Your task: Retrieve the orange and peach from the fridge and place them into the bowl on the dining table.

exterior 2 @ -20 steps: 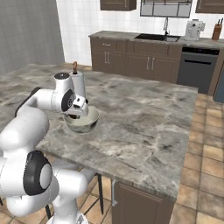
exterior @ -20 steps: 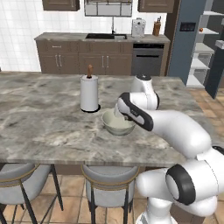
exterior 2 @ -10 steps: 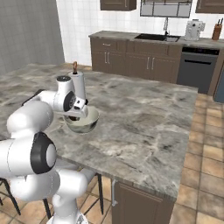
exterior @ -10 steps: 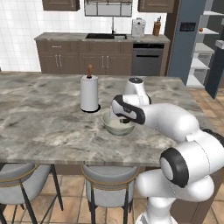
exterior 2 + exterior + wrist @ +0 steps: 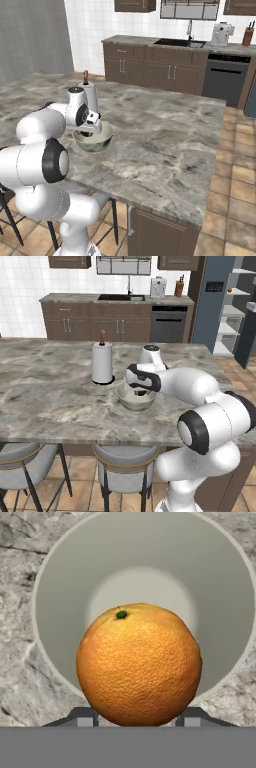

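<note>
Orange over the bowl.
We see the gripper clamped on the orange above the bowl, mid dining table.

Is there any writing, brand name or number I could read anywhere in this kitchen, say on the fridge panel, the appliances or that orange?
No readable text anywhere.
The fridge has a dark panel: lights only, too small to read anything.
The dishwasher and the toaster show no legible label.
The orange, the bowl and the paper towel roll are unmarked.
</note>
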Controlling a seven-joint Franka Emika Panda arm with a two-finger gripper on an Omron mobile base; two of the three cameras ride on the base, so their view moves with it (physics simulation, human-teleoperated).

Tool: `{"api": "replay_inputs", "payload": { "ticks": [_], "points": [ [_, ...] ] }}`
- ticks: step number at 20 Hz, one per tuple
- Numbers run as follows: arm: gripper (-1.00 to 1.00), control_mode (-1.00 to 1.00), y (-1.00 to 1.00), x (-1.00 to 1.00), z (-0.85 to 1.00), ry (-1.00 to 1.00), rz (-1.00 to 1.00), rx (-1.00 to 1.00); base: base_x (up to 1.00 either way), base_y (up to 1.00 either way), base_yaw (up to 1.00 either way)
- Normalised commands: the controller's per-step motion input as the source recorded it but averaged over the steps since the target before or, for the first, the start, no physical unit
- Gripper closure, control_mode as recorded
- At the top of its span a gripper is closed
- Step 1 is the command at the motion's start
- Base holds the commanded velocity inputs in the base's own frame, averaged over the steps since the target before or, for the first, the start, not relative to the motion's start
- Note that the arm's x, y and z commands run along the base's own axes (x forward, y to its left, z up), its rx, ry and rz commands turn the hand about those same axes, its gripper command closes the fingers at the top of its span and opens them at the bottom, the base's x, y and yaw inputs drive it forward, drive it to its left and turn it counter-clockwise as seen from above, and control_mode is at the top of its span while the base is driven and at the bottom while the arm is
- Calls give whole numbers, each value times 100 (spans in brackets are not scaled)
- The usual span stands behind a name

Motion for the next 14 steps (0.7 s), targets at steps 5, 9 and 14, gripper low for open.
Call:
{"api": "replay_inputs", "payload": {
  "ticks": [5,9,14],
  "points": [
    [100,-100,0,25,-7,0,0,0,0,0,0],
    [100,-100,0,19,-11,0,0,0,0,0,0],
    [100,-100,0,16,-19,0,0,0,0,0,0]
  ]
}}
